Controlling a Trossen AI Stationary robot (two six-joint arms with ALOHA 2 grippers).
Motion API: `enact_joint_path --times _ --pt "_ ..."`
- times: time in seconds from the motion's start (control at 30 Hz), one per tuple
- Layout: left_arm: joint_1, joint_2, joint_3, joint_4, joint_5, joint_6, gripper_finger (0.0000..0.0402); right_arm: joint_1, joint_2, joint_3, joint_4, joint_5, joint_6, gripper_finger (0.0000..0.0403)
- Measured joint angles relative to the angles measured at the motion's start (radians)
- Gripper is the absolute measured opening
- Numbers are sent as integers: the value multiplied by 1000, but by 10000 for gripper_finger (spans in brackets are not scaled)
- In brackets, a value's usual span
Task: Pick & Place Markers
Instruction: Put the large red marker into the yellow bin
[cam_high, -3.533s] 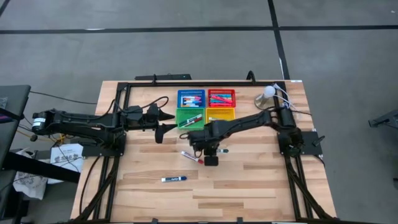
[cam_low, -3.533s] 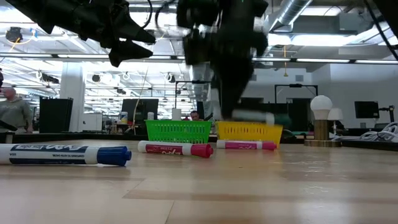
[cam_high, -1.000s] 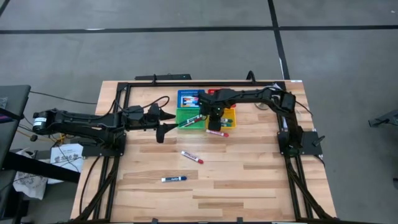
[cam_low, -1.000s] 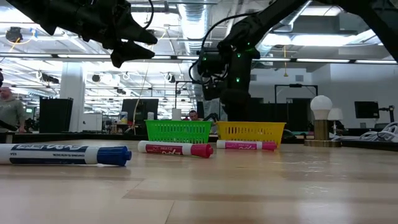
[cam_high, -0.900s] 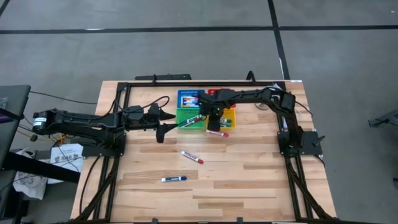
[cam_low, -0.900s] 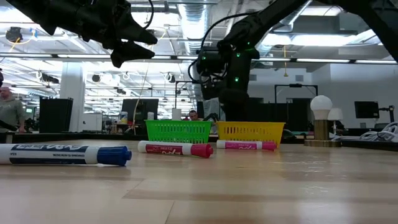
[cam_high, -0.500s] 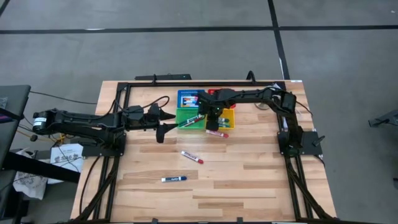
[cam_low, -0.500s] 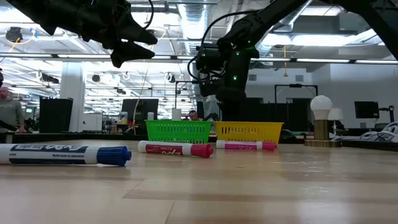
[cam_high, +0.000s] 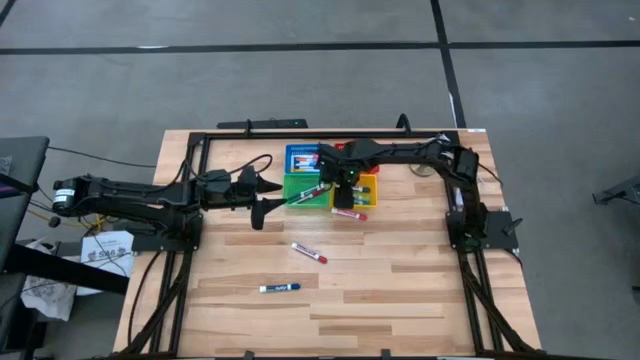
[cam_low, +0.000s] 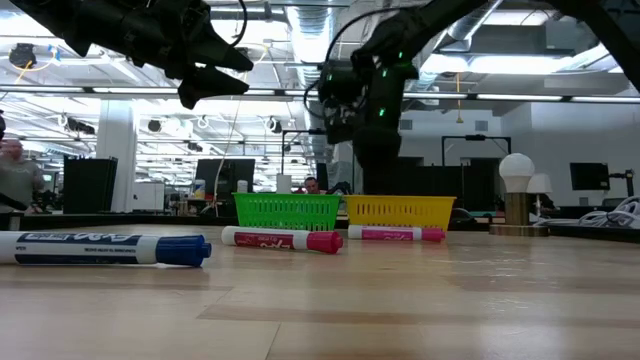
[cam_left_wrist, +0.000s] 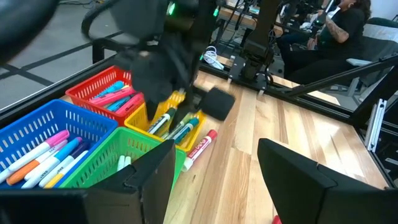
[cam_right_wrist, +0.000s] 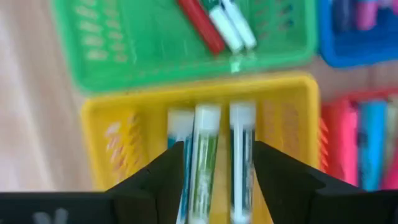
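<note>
Your right gripper (cam_high: 345, 180) hangs over the yellow basket (cam_right_wrist: 286, 134), and in its wrist view its 2 fingers (cam_right_wrist: 158, 180) stand spread with nothing between them. Straight below that gap, 3 white markers (cam_right_wrist: 205, 162) lie side by side inside the yellow basket, apart from the fingers.

Your left gripper (cam_high: 265, 198) hovers above the table (cam_high: 400, 290), just beside the green basket (cam_high: 300, 190) on its left. Its fingers (cam_left_wrist: 292, 177) are spread too, and they hold nothing.

The 4 baskets sit together in a square near the far edge. The green one holds a red marker (cam_right_wrist: 199, 25) and 2 white ones beside it. The blue basket (cam_left_wrist: 37, 134) is packed with pink, orange and blue markers, and the red basket (cam_left_wrist: 102, 93) with pink and blue ones.

3 markers are loose on the wood. A pink-capped marker (cam_high: 349, 214) lies just in front of the yellow basket. A red-capped marker (cam_high: 309, 252) lies nearer the middle of the table, well apart from the baskets. A blue-capped marker (cam_high: 280, 288) lies closer to the front edge; it is the nearest thing in the low view.

A white lamp (cam_low: 517, 190) stands at the far right of the table. Past the far edge, a person (cam_left_wrist: 342, 25) sits in the room.
</note>
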Motion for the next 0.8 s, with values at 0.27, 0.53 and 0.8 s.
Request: enact_joint_path --times 0.27,0.53,0.8 --pt "0 0 0 14 0 -3 227 47 -173 42 -84 0 57 196" --pt "-2 -1 0 37 0 -3 227 195 -405 36 -160 -2 138 192" --pt "-11 -1 0 140 0 -48 227 357 -542 35 -323 1 307 194"
